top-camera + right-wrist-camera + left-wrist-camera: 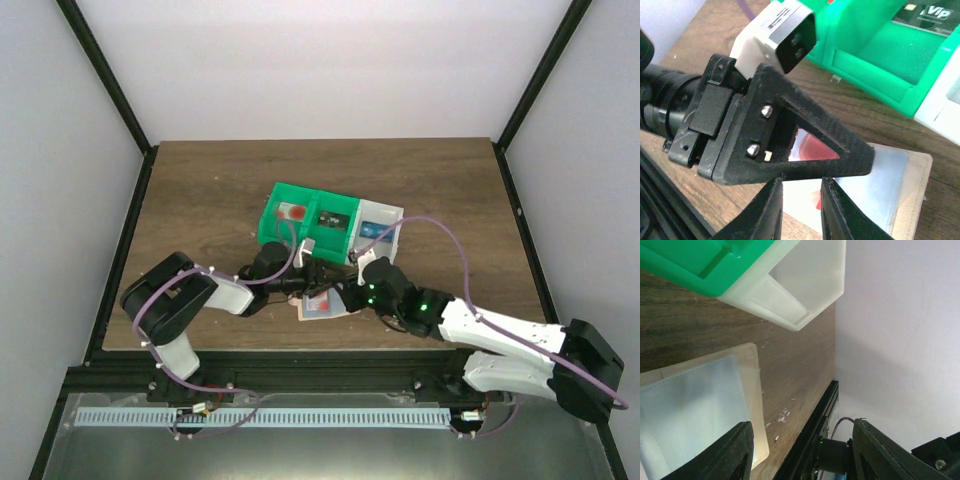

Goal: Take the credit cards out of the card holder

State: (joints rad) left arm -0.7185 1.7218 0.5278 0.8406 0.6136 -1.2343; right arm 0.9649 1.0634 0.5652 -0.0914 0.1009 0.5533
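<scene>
The card holder [322,308] lies open near the table's front edge, pale blue inside with a tan edge. It shows in the left wrist view [690,415] and in the right wrist view [885,175]. A white card with a red mark [805,192] sticks out of it. My left gripper [316,282] is partly open [802,455], and one of its fingers [805,130] lies over the holder. My right gripper [350,297] hovers over the card with its jaws a narrow gap apart [802,215]. I see the card in that gap, with no sign of a grip on it.
Two green bins [300,195] and a white bin [392,213] stand just behind the holder, each with a card inside. The white bin [805,285] is close above my left fingers. The black frame rail [300,355] runs along the front edge.
</scene>
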